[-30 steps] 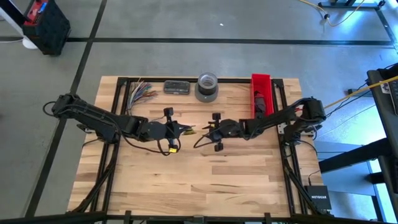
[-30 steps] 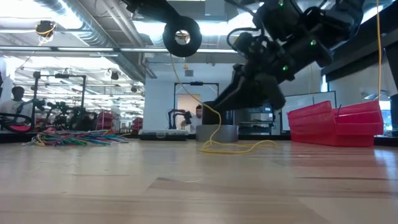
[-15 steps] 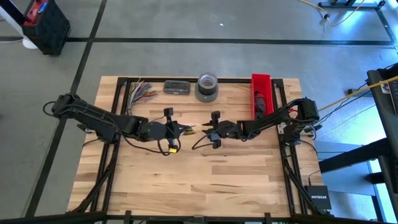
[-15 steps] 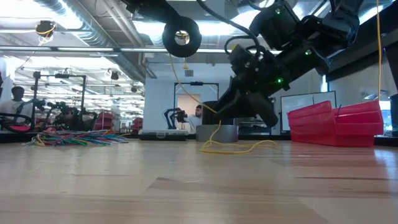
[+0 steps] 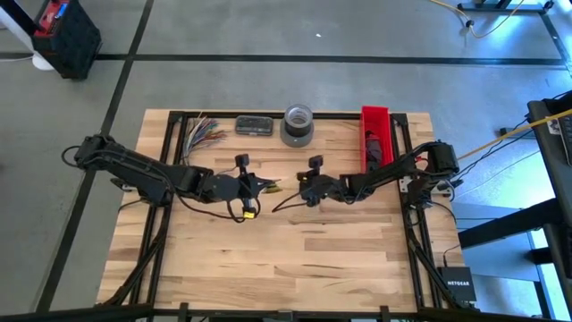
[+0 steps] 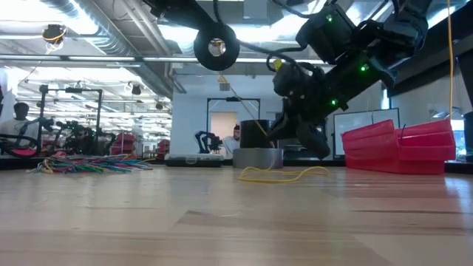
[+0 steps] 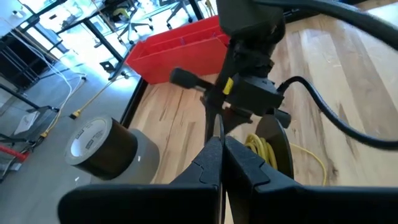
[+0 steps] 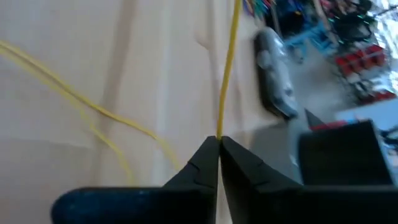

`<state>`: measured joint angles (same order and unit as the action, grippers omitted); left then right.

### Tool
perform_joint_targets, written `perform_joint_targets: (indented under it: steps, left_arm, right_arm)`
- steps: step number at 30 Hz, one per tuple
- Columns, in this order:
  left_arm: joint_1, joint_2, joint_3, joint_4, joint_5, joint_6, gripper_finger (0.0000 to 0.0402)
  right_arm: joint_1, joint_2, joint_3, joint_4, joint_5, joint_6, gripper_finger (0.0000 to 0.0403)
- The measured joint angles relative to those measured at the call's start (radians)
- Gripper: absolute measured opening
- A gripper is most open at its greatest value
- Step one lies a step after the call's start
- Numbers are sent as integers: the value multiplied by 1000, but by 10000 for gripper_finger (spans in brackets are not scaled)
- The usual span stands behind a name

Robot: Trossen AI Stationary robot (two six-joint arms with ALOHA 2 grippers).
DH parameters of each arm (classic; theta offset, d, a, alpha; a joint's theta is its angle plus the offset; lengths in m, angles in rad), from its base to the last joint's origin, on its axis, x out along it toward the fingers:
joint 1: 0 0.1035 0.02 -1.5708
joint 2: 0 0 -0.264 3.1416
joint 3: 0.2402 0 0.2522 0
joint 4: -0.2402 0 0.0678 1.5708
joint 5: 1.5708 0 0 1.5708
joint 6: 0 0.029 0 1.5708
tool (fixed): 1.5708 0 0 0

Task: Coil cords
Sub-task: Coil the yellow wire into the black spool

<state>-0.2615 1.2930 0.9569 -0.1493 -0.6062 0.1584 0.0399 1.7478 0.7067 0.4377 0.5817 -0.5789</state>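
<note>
**Right hand pinching the yellow cord, left hand holding its spool, above the middle of the tabletop**

The right hand [image 5: 301,188] is sitting over the middle of the tabletop [image 5: 295,259], reaching in from the right. Its fingers [image 8: 205,163] are pressed together on a thin yellow cord [image 8: 227,68]; the right wrist view is showing the strand running straight out from between the fingertips.

The left hand [image 5: 268,187] is reaching in from the left, just beside the right hand, the two tips nearly meeting. Its fingers [image 7: 239,163] are also standing closed. A round black spool [image 6: 216,46] with a pale centre is hanging up by the left arm in the low view, with the yellow strand leading down from it.

Loose yellow loops [image 6: 284,174] are lying on the wood below the right hand.

At the far edge: a fan of multicoloured wires [image 5: 204,131] at the left, a small dark box [image 5: 254,125] next to it, a grey tape roll [image 5: 298,124] near the middle, and a red bin [image 5: 376,136] at the right.
</note>
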Motion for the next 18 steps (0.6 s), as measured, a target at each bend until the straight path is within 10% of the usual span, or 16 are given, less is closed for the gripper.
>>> perform_joint_targets:
  steps: [8, 18]
  left_arm:
    - [-1, 0, 0, -37, 1, -31, 0]
    - [19, 2, 0, -49, 1, -89, 0]
  right_arm:
    - [0, -154, 0, -58, -2, 96, 10]
    - [0, -371, 0, -124, -310, 362, 3]
